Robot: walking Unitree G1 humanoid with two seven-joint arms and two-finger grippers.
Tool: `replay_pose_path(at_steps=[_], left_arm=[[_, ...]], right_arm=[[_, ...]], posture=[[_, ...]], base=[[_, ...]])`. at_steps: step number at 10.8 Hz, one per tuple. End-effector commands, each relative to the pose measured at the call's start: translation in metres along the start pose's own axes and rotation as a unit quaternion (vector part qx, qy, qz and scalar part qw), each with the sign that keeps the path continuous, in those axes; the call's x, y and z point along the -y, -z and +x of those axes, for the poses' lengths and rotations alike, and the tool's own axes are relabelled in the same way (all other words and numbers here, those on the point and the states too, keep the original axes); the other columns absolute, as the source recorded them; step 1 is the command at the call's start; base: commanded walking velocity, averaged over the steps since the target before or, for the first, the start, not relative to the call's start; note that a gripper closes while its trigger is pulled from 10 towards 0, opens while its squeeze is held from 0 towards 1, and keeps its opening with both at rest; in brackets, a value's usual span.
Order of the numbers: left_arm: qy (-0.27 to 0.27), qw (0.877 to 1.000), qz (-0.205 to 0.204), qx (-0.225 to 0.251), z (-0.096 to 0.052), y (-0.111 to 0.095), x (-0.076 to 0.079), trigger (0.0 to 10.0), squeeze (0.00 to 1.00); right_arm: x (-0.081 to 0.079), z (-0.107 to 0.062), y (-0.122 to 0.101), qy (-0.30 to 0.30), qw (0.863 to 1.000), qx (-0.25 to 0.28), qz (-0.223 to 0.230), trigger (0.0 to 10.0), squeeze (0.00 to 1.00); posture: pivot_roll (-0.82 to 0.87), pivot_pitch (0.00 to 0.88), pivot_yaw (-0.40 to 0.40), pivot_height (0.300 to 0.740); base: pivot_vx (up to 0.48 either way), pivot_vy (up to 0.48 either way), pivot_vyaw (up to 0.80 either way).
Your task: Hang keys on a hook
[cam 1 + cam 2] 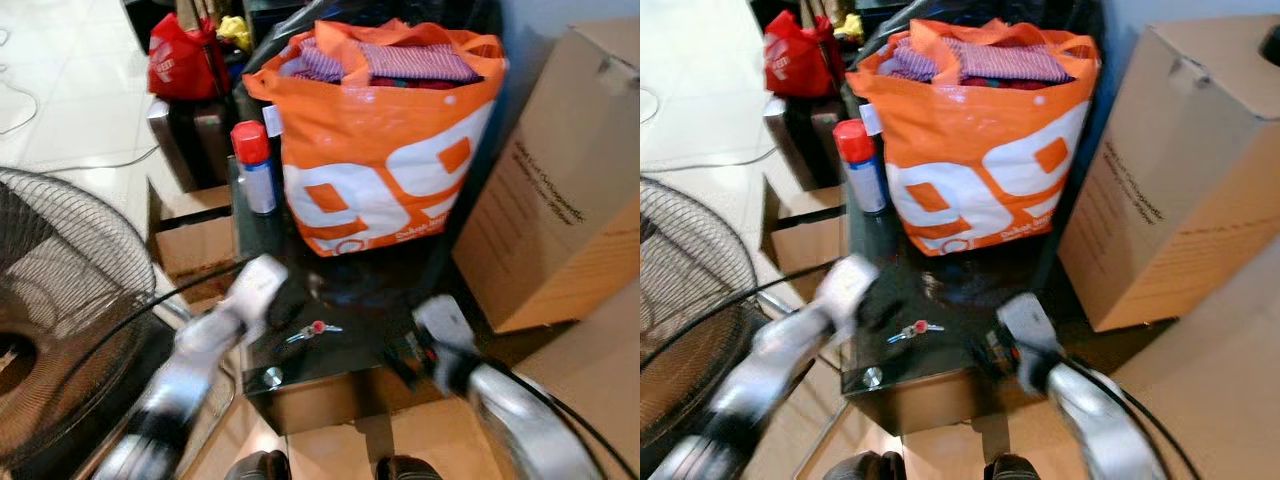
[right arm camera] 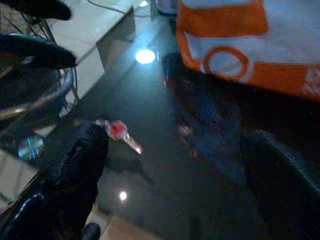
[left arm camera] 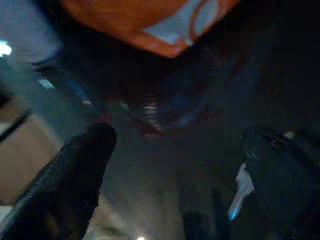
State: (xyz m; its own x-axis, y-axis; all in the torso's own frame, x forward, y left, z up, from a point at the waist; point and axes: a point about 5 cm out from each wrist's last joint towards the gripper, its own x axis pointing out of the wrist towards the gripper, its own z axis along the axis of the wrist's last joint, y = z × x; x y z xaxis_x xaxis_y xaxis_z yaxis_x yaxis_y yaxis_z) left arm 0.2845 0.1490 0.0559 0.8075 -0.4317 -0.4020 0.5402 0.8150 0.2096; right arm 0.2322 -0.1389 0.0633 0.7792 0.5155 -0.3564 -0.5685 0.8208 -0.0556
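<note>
**Q:** While both arms are up over the surface, what is under them?

**A:** Glossy black glass tabletop [image 1: 350, 300], flat, mirror-like, with lamp glints. On it, near the front edge, lies a small bunch of silver metal keys with a red tag [image 1: 312, 329]. It lies flat, apart from everything else. No hook can be made out.

**Q:** State of your grippers?

**A:** My left gripper [image 3: 175, 165] has its two black fingers spread wide, nothing between them; it hangs over the glass just left of the keys. My right gripper [image 2: 172, 170] is likewise spread wide and empty, over the front right part of the table. In the right wrist view the keys lie just beside one of its fingers [image 2: 75, 165], not touching. Head views are blurred at both arms.

**Q:** Surroundings, edges?

**A:** Rear of table: a bulging orange-and-white plastic shopping bag [image 1: 380, 150] stuffed with striped cloth, soft, crinkled. Just left of it, a white spray can with a red cap [image 1: 254, 165], upright, cylindrical. On the right end of the table, a tall brown cardboard box [image 1: 565, 190]. Off the left edge, a round black wire fan guard [image 1: 60, 300]. Open glass lies between bag and keys.
</note>
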Motion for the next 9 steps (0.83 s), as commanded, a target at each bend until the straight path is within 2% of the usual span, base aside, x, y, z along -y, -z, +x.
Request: replay_pose_path(at_steps=[1, 2, 3, 4, 5, 6, 7, 8, 9], left_arm=[[0.004, 1.000, 0.015, 0.022, -0.010, -0.008, 0.002, 10.0, 0.00], [0.001, 0.999, 0.019, 0.029, -0.017, -0.006, 0.006, 10.0, 0.00], [-0.038, 0.997, 0.001, 0.064, -0.027, -0.006, 0.012, 10.0, 0.00], [-0.102, 0.991, -0.048, 0.074, -0.034, -0.002, 0.006, 10.0, 0.00], [-0.125, 0.987, -0.078, 0.065, -0.038, 0.005, 0.003, 10.0, 0.00], [-0.114, 0.989, -0.072, 0.053, -0.039, 0.008, 0.006, 10.0, 0.00], [-0.071, 0.994, -0.054, 0.060, -0.036, 0.005, 0.016, 10.0, 0.00], [-0.045, 0.997, -0.034, 0.059, -0.034, 0.003, 0.019, 10.0, 0.00], [-0.038, 0.998, -0.017, 0.051, -0.035, 0.004, 0.014, 10.0, 0.00]], right_arm=[[-0.005, 0.008, 0.002, -0.004, 1.000, -0.001, -0.010, 10.0, 0.00], [-0.009, 0.018, 0.003, -0.010, 1.000, -0.004, -0.019, 10.0, 0.00], [-0.012, 0.037, 0.003, -0.016, 1.000, 0.000, -0.007, 10.0, 0.00], [-0.014, 0.047, 0.002, -0.026, 0.999, 0.003, 0.018, 10.0, 0.00], [-0.015, 0.051, 0.006, -0.029, 0.999, -0.005, 0.017, 10.0, 0.00], [-0.013, 0.053, 0.010, -0.026, 0.999, -0.012, 0.017, 10.0, 0.00], [-0.005, 0.055, 0.015, -0.013, 1.000, -0.023, 0.015, 10.0, 0.00], [0.003, 0.058, 0.018, -0.007, 0.999, -0.034, 0.019, 10.0, 0.00], [0.008, 0.061, 0.021, -0.008, 0.999, -0.045, 0.022, 10.0, 1.00]], posture=[[-0.09, 0.076, 0.043, 0.740], [-0.09, 0.074, 0.040, 0.740], [-0.07, 0.067, 0.033, 0.740], [-0.07, 0.061, 0.028, 0.740], [-0.07, 0.055, 0.023, 0.740], [-0.08, 0.052, 0.018, 0.740], [-0.09, 0.047, 0.021, 0.740], [-0.10, 0.062, 0.029, 0.740], [-0.09, 0.069, 0.036, 0.740]], base=[[0.000, 0.000, 0.00], [0.000, 0.000, 0.00], [0.000, 0.000, 0.00], [0.000, 0.000, 0.00], [0.000, 0.000, 0.00], [0.000, 0.000, 0.00], [0.000, 0.000, 0.00], [0.000, 0.000, 0.00], [0.000, 0.000, 0.00]])
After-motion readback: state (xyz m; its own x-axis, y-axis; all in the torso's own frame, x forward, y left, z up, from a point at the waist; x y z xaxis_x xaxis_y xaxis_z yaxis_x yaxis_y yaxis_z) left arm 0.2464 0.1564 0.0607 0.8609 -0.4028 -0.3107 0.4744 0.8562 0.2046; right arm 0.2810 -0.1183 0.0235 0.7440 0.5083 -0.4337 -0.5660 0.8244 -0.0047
